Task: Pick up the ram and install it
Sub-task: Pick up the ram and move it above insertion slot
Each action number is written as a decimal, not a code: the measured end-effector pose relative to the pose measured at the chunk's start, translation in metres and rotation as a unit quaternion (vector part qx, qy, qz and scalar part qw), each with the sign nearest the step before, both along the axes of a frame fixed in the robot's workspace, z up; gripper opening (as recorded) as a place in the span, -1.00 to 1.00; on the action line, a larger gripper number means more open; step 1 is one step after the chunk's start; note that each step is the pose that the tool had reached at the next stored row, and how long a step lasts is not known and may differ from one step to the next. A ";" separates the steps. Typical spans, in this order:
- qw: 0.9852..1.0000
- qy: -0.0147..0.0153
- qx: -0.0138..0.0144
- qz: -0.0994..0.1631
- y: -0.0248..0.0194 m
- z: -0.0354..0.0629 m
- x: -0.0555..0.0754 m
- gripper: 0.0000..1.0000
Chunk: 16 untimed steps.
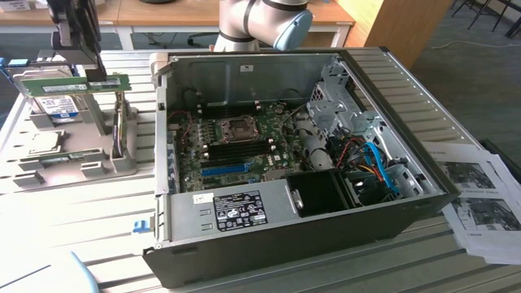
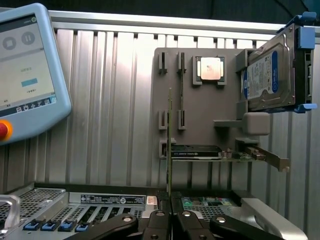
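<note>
My gripper (image 1: pixel 97 77) hangs at the exterior view's upper left, above the grey parts holder (image 1: pixel 82 174), shut on the ram (image 1: pixel 72 85). The stick is a long green board held level, lifted clear of the holder. In the wrist view the ram (image 2: pixel 169 145) appears edge-on as a thin strip rising from between my closed fingers (image 2: pixel 159 216). A second, matching stick (image 2: pixel 181 90) still stands in its holder slot. The open computer case (image 1: pixel 407 104) lies to the exterior view's right, its motherboard (image 1: pixel 244 143) exposed with dark memory slots (image 1: pixel 236 150).
On the holder are a silver hard drive (image 1: pixel 58 105), a processor (image 1: pixel 45 143) and a graphics card (image 2: pixel 200 152). A teach pendant (image 2: pixel 25 75) lies on the slatted table. Printed sheets (image 1: pixel 480 195) sit right of the case. A blue slot (image 1: pixel 224 169) crosses the motherboard.
</note>
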<state>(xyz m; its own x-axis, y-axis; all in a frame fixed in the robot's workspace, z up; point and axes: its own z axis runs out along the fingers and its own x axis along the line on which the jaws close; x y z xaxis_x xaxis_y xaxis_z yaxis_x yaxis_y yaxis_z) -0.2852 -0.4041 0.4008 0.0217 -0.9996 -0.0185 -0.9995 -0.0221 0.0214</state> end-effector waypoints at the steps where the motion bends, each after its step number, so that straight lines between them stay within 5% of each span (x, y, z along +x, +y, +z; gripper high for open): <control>1: 1.000 0.000 0.000 0.000 0.0000 0.0000 0.001 -0.78; 16: 1.000 0.000 0.000 0.000 0.0000 0.0000 0.018 -0.78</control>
